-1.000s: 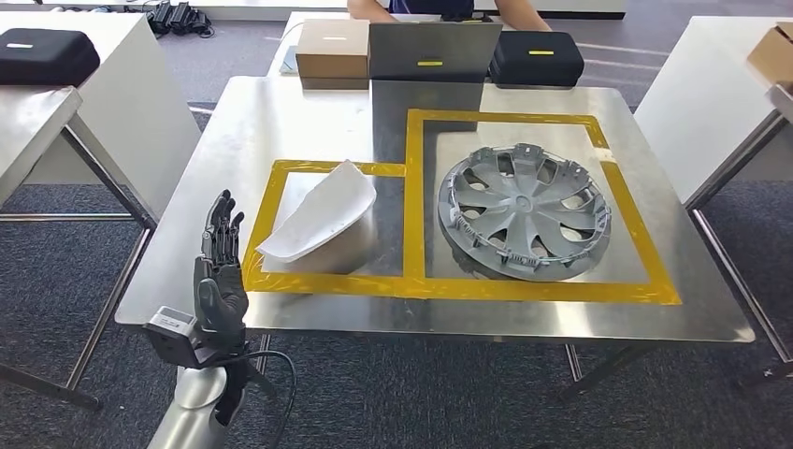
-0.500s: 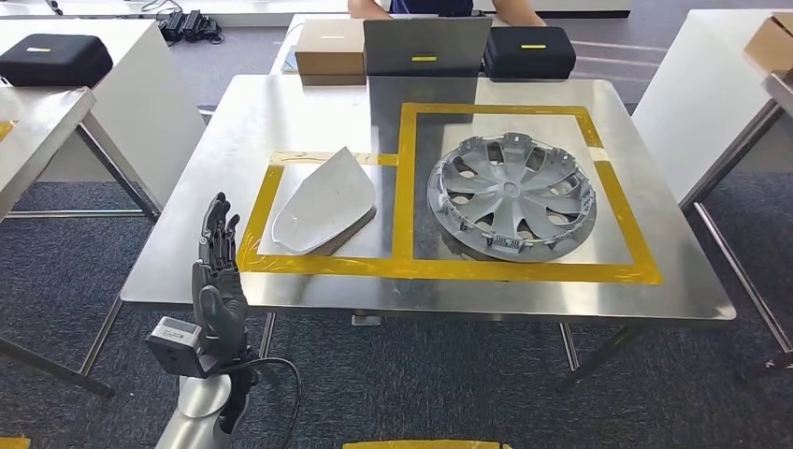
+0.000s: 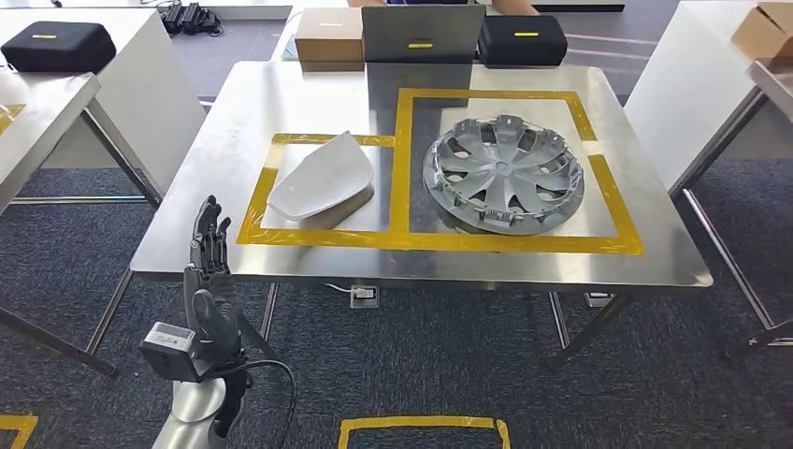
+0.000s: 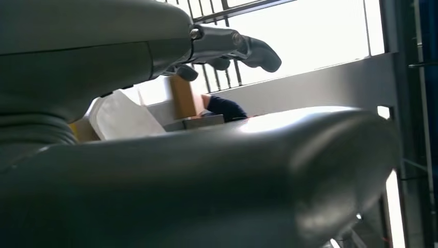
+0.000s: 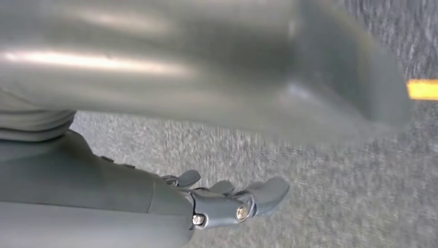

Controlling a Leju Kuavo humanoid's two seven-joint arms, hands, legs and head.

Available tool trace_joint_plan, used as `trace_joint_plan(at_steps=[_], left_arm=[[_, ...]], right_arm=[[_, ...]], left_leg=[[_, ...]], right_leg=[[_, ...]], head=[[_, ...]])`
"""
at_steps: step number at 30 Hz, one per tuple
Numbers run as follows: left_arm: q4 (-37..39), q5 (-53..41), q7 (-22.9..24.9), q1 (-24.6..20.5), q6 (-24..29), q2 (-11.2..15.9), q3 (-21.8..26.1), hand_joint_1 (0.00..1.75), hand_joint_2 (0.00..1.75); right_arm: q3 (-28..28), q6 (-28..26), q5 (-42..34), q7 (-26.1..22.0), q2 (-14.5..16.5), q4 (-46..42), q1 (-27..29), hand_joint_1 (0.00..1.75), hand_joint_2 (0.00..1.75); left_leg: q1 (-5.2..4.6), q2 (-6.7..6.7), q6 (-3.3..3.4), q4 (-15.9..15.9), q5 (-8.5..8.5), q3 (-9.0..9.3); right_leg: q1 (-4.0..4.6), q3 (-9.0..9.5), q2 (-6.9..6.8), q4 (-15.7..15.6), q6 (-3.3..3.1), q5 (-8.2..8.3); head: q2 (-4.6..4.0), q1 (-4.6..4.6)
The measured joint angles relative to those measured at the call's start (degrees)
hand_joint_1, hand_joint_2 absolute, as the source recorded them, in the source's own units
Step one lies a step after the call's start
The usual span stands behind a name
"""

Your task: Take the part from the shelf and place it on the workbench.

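Left hand (image 3: 208,271) raised lower left, fingers spread, empty; white part (image 3: 321,176) already laid inside counter's (image 3: 234,122) taped frame, apparently delivered. Right hand (image 5: 227,204) hung over floor, loosely spread, empty.

Bare steel workbench (image 3: 281,94) lies around white part (image 3: 321,177) and hubcap (image 3: 503,172).

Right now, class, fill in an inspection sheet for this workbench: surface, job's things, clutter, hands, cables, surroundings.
Surface: steel workbench with two yellow-taped bays.
Job's things: white part in the smaller bay; grey wheel cover in the larger bay.
Clutter: cardboard box, grey panel and black case along the far edge.
Hands: left hand raised before the bench, holding nothing; right hand hanging over carpet, holding nothing.
Cables: black cable at the left wrist.
Surroundings: grey carpet, white tables either side, a person behind the bench.
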Motion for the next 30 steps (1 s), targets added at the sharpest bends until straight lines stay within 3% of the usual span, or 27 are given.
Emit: trace_joint_plan(at_steps=[1, 2, 5, 6, 7, 8, 10, 12, 13, 14, 16, 17, 18, 20, 21, 22, 24, 25, 26, 28, 29, 30], left_arm=[[0.1, 0.0, 0.0, -0.1, 0.0, 0.0, 0.0, 0.0, 0.0], [0.1, 0.0, 0.0, -0.1, 0.0, 0.0, -0.1, 0.0, 0.0], [0.3, 0.0, 0.0, -0.1, 0.1, -0.1, -0.2, 0.0, 0.0], [0.4, 0.0, 0.0, 0.0, 0.2, -0.1, -0.2, 0.0, 0.0], [0.5, 0.0, 0.0, 0.0, 0.3, -0.1, -0.3, 0.0, 0.0], [0.7, 0.0, 0.0, 0.0, 0.4, -0.1, -0.3, 0.0, 0.0], [1.0, -0.2, 0.0, 0.0, 0.5, -0.1, -0.3, 0.0, 0.0], [1.2, -0.5, 0.0, 0.0, 0.9, -0.1, -0.3, 0.0, 0.0], [1.4, -0.7, 0.0, -0.1, 1.3, -0.1, -0.3, 0.0, 0.0], [1.6, -1.0, 0.0, -0.1, 1.6, -0.1, -0.3, 0.0, 0.0], [2.3, -1.9, 1.0, -0.2, 2.6, 0.0, -0.3, 0.0, 0.0], [3.3, -2.8, 2.4, -0.4, 3.5, 0.0, -0.3, 0.0, 0.0], [5.3, -3.9, 3.6, -0.8, 4.4, 0.1, -0.1, 0.0, 0.0], [12.5, -5.7, 3.9, -2.0, 5.8, 0.1, 0.9, 0.0, 0.0], [16.9, -5.8, 2.8, -2.5, 5.9, 0.0, 1.7, 0.0, 0.0], [21.2, -5.4, 1.8, -3.0, 5.6, 0.0, 2.6, 0.0, 0.0], [29.8, -3.8, 1.6, -4.2, 3.1, 0.0, 4.0, 0.0, 0.0], [33.7, -3.2, 2.2, -4.7, 1.4, 0.0, 4.5, 0.0, 0.0], [37.3, -2.8, 3.2, -5.2, -0.3, 0.1, 4.9, 0.0, 0.0], [43.0, -2.9, 5.3, -6.1, -2.5, 0.2, 5.4, 0.0, 0.0], [45.8, -3.0, 6.2, -6.4, -3.1, 0.2, 5.6, 0.0, 0.0], [48.4, -3.2, 6.8, -6.6, -3.3, 0.2, 5.8, 0.0, 0.0]], right_arm=[[0.0, 0.3, 0.1, 0.1, 0.0, 0.0, 0.0, 0.0, 0.0], [0.0, 0.5, 0.1, 0.1, 0.0, 0.0, 0.1, 0.0, 0.0], [0.0, 0.7, 0.2, 0.1, 0.0, 0.0, 0.0, 0.0, 0.0], [0.0, 0.8, 0.2, 0.1, 0.0, 0.0, 0.0, 0.0, 0.0], [0.0, 0.9, 0.2, 0.2, -0.1, 0.0, 0.0, 0.0, 0.0], [0.0, 0.9, 0.1, 0.2, -0.1, 0.0, 0.0, 0.0, 0.0], [0.0, 1.0, 0.1, 0.2, -0.1, 0.0, 0.0, 0.0, 0.0], [0.0, 1.0, 0.1, 0.2, -0.1, 0.0, -0.1, 0.0, 0.0], [0.0, 1.1, 0.1, 0.2, -0.1, 0.0, -0.2, 0.0, 0.0], [0.0, 1.1, 0.1, 0.2, -0.1, 0.0, -0.2, 0.0, 0.0], [0.1, 1.4, 0.1, 0.2, -0.1, 0.0, -0.2, 0.0, 0.0], [0.1, 1.6, 0.2, 0.2, -0.1, 0.0, -0.3, 0.0, 0.0], [0.2, 1.8, 0.2, 0.3, -0.1, 0.0, -0.3, 0.0, 0.0], [0.4, 1.9, 0.5, 0.4, -0.1, 0.0, -0.5, 0.0, 0.0], [0.4, 2.0, 0.7, 0.5, -0.1, 0.0, -0.6, 0.0, 0.0], [0.5, 2.0, 0.8, 0.5, -0.1, 0.0, -0.6, 0.0, 0.0], [0.5, 2.2, 0.9, 0.5, -0.1, 0.0, -0.6, 0.0, 0.0], [0.6, 2.4, 0.9, 0.5, -0.1, 0.0, -0.7, 0.0, 0.0], [0.8, 2.6, 0.9, 0.5, -0.1, 0.0, -0.7, 0.0, 0.0], [1.2, 2.9, 1.1, 0.4, -0.1, 0.0, -0.9, 0.0, 0.0], [1.4, 2.9, 1.1, 0.4, -0.1, 0.0, -0.9, 0.0, 0.0], [1.6, 2.9, 1.2, 0.3, -0.1, 0.0, -1.0, 0.0, 0.0]], left_leg=[[0.07, 0.13, 0.42, -0.3, 0.49, -0.3], [0.19, 0.26, 0.88, -0.5, 1.11, -0.74], [0.31, 0.46, 1.6, -0.6, 3.09, -2.94], [0.3, 0.47, 1.6, -0.6, 3.77, -3.83], [0.31, 0.49, 1.53, -0.4, 4.42, -4.73], [0.34, 0.5, 1.4, -0.3, 5.05, -5.67], [0.43, 0.51, 1.01, 0.2, 6.14, -7.37], [0.36, 0.51, 0.4, 0.7, 7.07, -8.5], [0.31, 0.51, 0.05, 0.8, 7.52, -8.73], [0.31, 0.51, -0.31, 0.8, 8.02, -8.82], [0.43, 0.4, -1.01, 0.6, 8.6, -9.1], [0.5, 0.31, -1.33, 1.2, 7.63, -9.53], [0.55, 0.23, -1.63, 2.8, 5.52, -10.19], [0.7, 0.2, -2.13, 9.0, -0.54, -11.68], [0.76, 0.21, -2.31, 12.6, -2.52, -12.18], [0.79, 0.21, -2.41, 15.3, -2.99, -12.21], [0.81, 0.21, -2.27, 16.2, -0.44, -10.16], [0.79, 0.2, -2.04, 14.0, 0.99, -7.83], [0.73, 0.19, -1.73, 10.1, 1.1, -4.54], [0.44, 0.15, -1.03, 1.9, -0.88, 1.28], [0.2, 0.13, -0.71, -0.6, -1.85, 2.78], [-0.01, 0.16, -0.34, -1.5, -1.87, 3.0]], right_leg=[[-0.08, -0.21, 0.03, 0.2, 0.34, -0.3], [-0.12, -0.67, 0.05, 1.2, 0.64, -1.6], [-0.26, -3.52, 0.05, 10.2, 1.42, -9.45], [-0.29, -4.2, 0.05, 13.5, 1.62, -10.97], [-0.31, -4.21, 0.04, 15.5, 1.75, -11.1], [-0.34, -3.28, 0.04, 15.7, 1.84, -9.98], [-0.45, 1.52, 0.03, 10.2, 1.9, -7.01], [-0.26, 6.9, 0.11, 2.3, 1.36, -7.05], [-0.12, 8.33, 0.18, -0.1, 0.9, -7.67], [0.07, 8.66, 0.24, -0.9, 0.31, -7.95], [0.07, 7.78, 0.12, -1.0, -0.75, -6.97], [0.02, 7.14, -0.01, -1.1, -1.23, -6.28], [-0.06, 6.35, -0.16, -1.2, -1.62, -5.49], [-0.05, 4.63, -0.31, -1.2, -2.04, -3.99], [0.0, 3.68, -0.3, -1.2, -2.1, -3.23], [0.06, 2.69, -0.27, -1.2, -2.1, -2.46], [0.19, 0.63, -0.22, -1.1, -1.94, -0.93], [0.24, -0.29, -0.21, -1.0, -1.8, -0.21], [0.33, -1.02, -0.21, -0.9, -1.62, 0.43], [0.4, -1.66, -0.24, -0.9, -1.06, 1.57], [0.32, -1.71, -0.27, -1.0, -0.7, 2.14], [0.22, -1.71, -0.25, -1.1, -0.29, 2.72]], head=[[0.0, -0.03], [0.0, 0.05], [0.0, 0.39], [0.0, 0.46], [0.0, 0.5], [0.0, 0.55], [0.0, 0.61], [0.0, 0.66], [0.0, 0.68], [0.0, 0.69], [0.0, 0.66], [0.0, 0.6], [0.0, 0.46], [0.0, 0.22], [0.0, 0.13], [0.0, 0.08], [0.0, -0.03], [0.0, -0.07], [0.0, -0.11], [0.0, -0.02], [0.0, 0.02], [0.0, 0.08]])
